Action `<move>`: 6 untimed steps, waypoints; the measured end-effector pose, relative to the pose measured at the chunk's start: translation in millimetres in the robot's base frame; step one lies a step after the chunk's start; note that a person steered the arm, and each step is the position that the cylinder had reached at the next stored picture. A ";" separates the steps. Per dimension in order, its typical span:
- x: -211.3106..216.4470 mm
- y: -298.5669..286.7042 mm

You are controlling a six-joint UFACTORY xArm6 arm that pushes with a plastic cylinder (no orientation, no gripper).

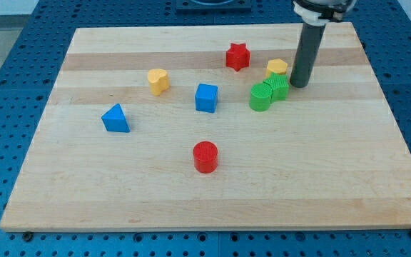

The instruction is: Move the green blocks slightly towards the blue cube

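The two green ribbed plastic blocks (268, 93) sit touching each other at about two o'clock on the wooden table (191, 200), one a rounded cylinder-like piece, the other blockier. The blue plastic cube (206, 98) lies at nine o'clock from them, a short way off. My tip (300, 85), the end effector, is a plain dark rod (nothing to spread or pinch), resting just beside the pair at their three o'clock. So tip, greens and cube line up nearly straight, and a push towards nine o'clock looks right. A yellow block (277, 67) stands just behind the greens at twelve o'clock.
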State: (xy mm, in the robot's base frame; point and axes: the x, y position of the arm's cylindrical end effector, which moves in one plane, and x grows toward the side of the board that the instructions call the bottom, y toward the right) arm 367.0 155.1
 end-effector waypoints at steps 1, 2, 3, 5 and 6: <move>16.4 1.0; 27.2 0.2; 27.2 0.1; 27.1 -16.2; 23.4 -26.1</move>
State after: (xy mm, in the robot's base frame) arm 390.3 129.0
